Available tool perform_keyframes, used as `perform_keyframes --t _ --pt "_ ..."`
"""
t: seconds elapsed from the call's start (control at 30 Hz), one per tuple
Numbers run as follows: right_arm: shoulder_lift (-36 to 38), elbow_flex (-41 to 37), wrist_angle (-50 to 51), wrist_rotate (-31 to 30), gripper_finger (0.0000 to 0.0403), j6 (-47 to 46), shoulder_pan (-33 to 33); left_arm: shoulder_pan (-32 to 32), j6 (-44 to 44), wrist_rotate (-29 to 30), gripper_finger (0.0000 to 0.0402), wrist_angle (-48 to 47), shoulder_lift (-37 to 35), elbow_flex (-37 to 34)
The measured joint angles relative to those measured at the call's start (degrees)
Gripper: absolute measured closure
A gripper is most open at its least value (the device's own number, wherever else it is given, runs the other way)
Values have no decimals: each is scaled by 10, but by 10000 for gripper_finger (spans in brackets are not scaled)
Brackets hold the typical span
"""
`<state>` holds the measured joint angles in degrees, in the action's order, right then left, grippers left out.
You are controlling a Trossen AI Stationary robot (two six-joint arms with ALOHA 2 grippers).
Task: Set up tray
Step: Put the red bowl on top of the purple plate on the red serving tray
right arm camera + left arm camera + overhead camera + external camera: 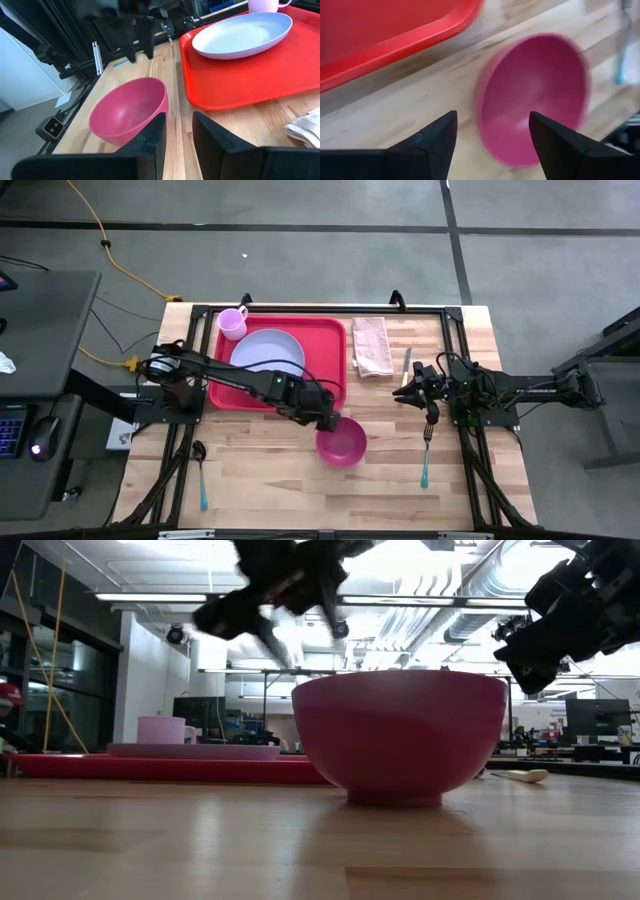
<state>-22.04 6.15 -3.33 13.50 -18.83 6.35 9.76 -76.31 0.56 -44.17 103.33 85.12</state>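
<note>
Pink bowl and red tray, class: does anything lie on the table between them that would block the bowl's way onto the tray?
Nothing visible does. The pink bowl stands upright on bare wood just off the red tray's near corner. Only the left gripper, jaws open, hovers there. On the tray, the lavender plate and mug take up much of the space.

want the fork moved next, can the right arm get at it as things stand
Probably yes. The fork lies on bare table just in front of the right gripper, with nothing on or against it. The bowl and left gripper sit well off to the side.
</note>
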Motion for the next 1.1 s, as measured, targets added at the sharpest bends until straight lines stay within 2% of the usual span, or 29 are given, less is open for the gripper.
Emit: perform_keyframes --t 0.07,0.3,0.37,0.43,0.5,1.1 --pt "0 0 0 0 329 0 0 0 0 0 126 22 12 4" --pt "0 0 5 0 329 -4 0 0 -4 0 124 -5 29 1" --pt "0 0 8 0 329 -4 0 0 -5 0 124 18 41 5" --pt "0 0 8 0 329 -4 0 0 -5 -2 124 -4 45 0" --pt "0 0 9 0 329 -4 0 0 -6 -7 124 19 54 3" --pt "0 0 23 2 329 -2 0 0 -20 -13 124 7 89 1"
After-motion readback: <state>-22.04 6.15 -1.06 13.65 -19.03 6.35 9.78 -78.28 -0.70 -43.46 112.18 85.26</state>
